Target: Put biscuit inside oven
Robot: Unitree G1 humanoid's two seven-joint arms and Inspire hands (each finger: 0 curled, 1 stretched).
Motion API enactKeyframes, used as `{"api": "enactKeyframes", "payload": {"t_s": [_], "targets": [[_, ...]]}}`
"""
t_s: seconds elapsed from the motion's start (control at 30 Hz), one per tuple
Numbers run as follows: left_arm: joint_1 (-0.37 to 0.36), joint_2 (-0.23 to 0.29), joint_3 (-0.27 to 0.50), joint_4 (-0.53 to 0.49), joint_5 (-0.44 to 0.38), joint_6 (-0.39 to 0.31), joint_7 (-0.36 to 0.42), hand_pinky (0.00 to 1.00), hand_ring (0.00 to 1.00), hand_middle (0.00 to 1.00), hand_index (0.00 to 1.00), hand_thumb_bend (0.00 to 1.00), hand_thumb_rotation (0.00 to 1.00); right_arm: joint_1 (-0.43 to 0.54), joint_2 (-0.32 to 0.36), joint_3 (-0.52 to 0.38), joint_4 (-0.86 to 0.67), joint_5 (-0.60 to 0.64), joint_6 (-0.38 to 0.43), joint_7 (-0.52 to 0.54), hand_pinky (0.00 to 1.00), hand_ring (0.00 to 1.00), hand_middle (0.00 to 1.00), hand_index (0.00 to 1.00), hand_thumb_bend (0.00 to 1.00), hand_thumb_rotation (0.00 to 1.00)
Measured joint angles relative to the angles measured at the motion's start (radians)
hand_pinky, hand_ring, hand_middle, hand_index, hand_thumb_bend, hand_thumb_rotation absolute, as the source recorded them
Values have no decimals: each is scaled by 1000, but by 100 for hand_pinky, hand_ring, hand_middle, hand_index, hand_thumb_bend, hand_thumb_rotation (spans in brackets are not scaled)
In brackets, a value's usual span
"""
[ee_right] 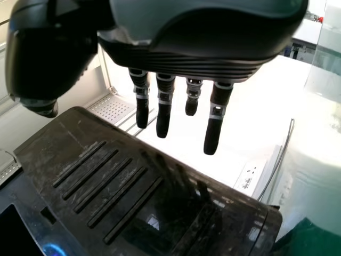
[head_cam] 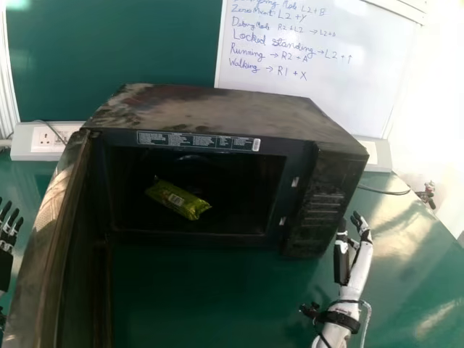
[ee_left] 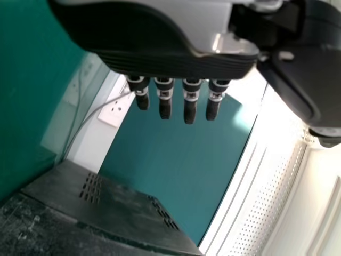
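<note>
The right hand [head_cam: 362, 226] is just outside the oven [head_cam: 217, 109], beside the control panel [head_cam: 322, 203], its fingers straight and holding nothing. The left hand [head_cam: 6, 239], over past the open door [head_cam: 54, 217], has its fingers extended too, and it's empty as well. The biscuit packet [head_cam: 177, 201] is already inside the oven, lying at a slant, to the right hand's left beyond that panel.

From where I'm standing, I'd call it a light thing: a slick, crinkly wrapper that would slide easily, with brittle biscuits inside that a hard squeeze might crack. If it needs straightening, I'd go for the middle, thumb on one long side and fingers on the other, pressing only lightly. The end nearer the right hand is tempting, but that crimped edge would probably just fold. Otherwise I'd leave it alone; what remains, I think, is the door.
</note>
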State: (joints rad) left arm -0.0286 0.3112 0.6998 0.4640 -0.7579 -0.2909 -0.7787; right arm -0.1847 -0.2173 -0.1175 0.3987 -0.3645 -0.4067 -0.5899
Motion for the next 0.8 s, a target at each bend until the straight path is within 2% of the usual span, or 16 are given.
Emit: {"api": "enactKeyframes", "payload": {"t_s": [0.07,0.13,0.2,0.27,0.33,0.4,0.47,0.53,0.57,0.6,0.73,0.8], "targets": [[4,5,1,-7,-3,1,-3,96,89,94,100,8,0,-3,3,0,5,1,0,-1,66,76,86,89,82,100],[13,4,9,-33,-14,15,11,96,90,94,100,11,5,-3,7,0,8,2,1,-3,66,77,86,89,83,100],[25,2,22,-66,-48,54,38,97,90,95,100,15,12,-3,10,0,10,1,6,-8,67,77,85,89,84,100],[50,-2,30,-104,-82,104,60,99,91,96,100,16,16,-2,11,0,13,2,8,-9,66,76,85,90,83,100],[73,-3,39,-133,-107,140,63,100,92,99,100,12,24,0,11,-1,18,1,8,-10,66,76,84,90,83,100],[89,-5,44,-153,-123,149,57,100,94,100,100,8,38,1,11,-3,20,2,8,-11,68,78,85,90,83,100],[95,-6,50,-161,-142,159,31,100,95,100,100,4,50,2,11,-3,21,2,8,-11,68,78,85,90,83,100],[97,-6,61,-167,-176,176,-11,100,96,100,100,4,74,2,10,-3,21,1,9,-11,67,76,83,90,84,100],[97,-6,65,-169,-195,186,-32,100,96,99,100,7,87,2,10,-3,21,1,10,-11,65,74,81,90,84,100],[98,-6,68,-175,-223,207,-55,100,96,99,100,10,95,3,10,-3,21,1,13,-11,64,72,79,90,84,100],[110,-2,72,-204,-335,336,-158,100,95,97,100,14,100,3,10,-3,20,1,17,-11,56,66,74,90,84,100],[117,7,72,-207,-366,387,-221,100,88,91,97,14,100,4,10,-3,19,1,17,-11,58,69,78,91,86,100]]}}
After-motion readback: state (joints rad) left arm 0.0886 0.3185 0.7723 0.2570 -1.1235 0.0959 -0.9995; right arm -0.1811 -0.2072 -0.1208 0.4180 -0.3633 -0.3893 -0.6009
